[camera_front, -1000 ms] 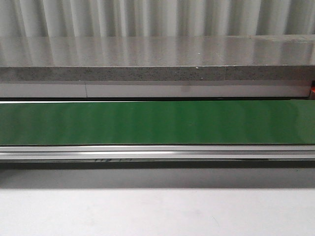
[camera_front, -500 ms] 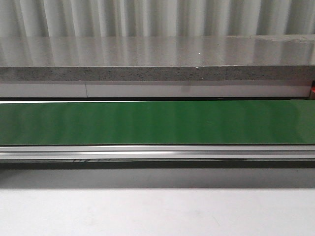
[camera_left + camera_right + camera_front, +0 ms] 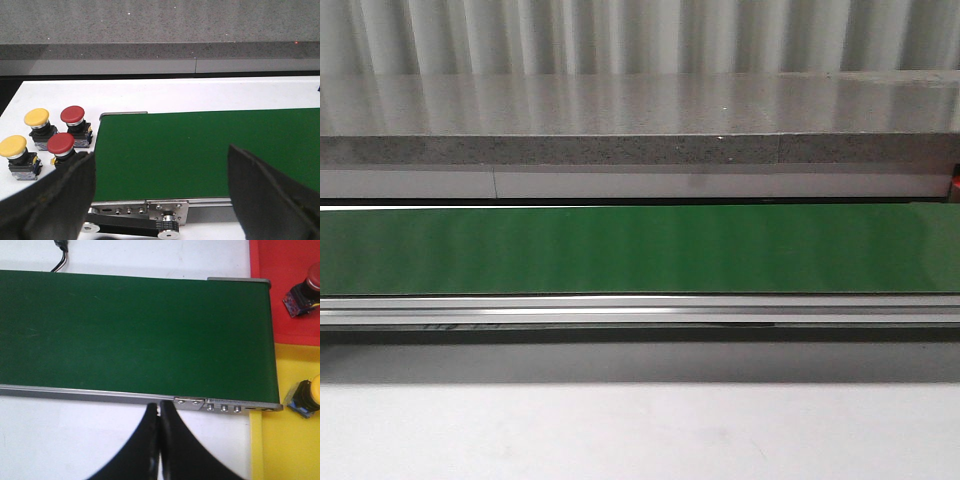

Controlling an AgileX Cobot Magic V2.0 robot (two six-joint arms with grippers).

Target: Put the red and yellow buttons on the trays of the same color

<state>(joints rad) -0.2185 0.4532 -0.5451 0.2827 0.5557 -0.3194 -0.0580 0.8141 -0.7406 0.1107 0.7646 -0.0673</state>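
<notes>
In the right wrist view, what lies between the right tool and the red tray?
The green conveyor belt and its metal end rail lie between the right tool and the red tray; that belt stretch is bare.

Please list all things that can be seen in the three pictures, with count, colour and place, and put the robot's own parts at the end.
Conveyor belt: one, green, running across the table; nothing lies on it.
Red buttons: two, red caps, on the white table beside one end of the belt.
Yellow buttons: two, yellow caps, next to those red ones.
Red tray: one, red, at the other end of the belt, holding one red button.
Yellow tray: one, yellow, adjoining the red tray, holding one yellow button.
Cable: one, dark, on the table behind the belt.
Stone ledge: one, grey, behind the belt.
Left gripper: black, open, over the belt end.
Right gripper: black, shut, empty.
</notes>
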